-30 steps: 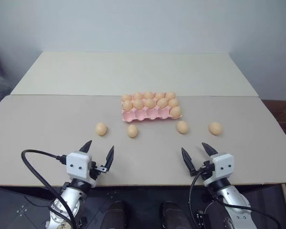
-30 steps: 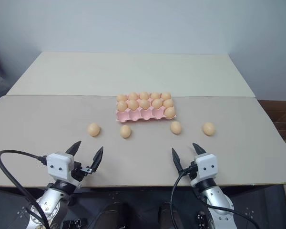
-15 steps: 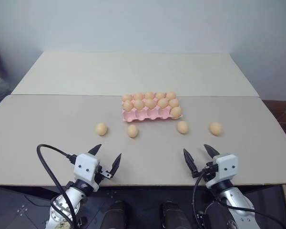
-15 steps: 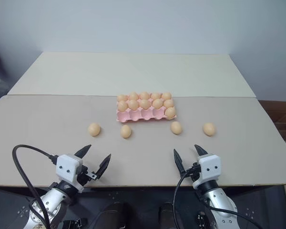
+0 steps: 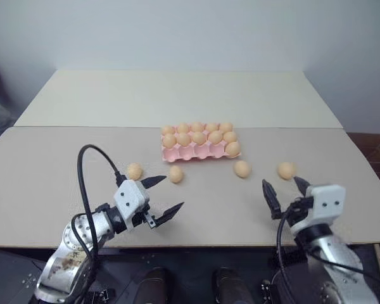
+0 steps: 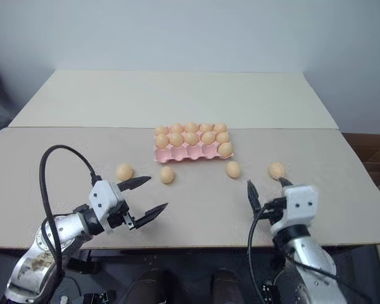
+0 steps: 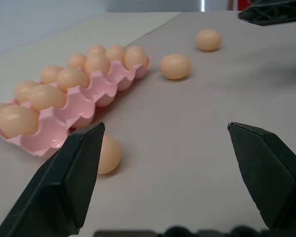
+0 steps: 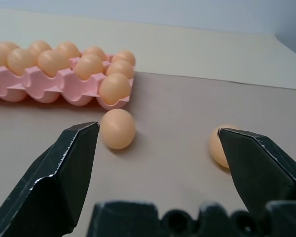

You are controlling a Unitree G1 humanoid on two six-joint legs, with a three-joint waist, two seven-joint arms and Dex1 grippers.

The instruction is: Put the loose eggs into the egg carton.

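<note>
Four loose eggs [image 5: 134, 171] are spread in a row on the table [image 5: 44, 164], just at six o'clock of the pink egg carton [image 5: 199, 151]. Both arms are raised over the near table edge. The left gripper [image 5: 164, 196] is angled toward three o'clock, fingers spread, empty. The right gripper [image 5: 283, 190] is pointed at twelve o'clock, likewise spread wide and empty.

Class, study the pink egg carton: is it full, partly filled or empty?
Partly filled. The carton holds eggs in its two far rows and the right end cup of the near row; the other four near cups are empty, and four eggs lie on the table.
</note>
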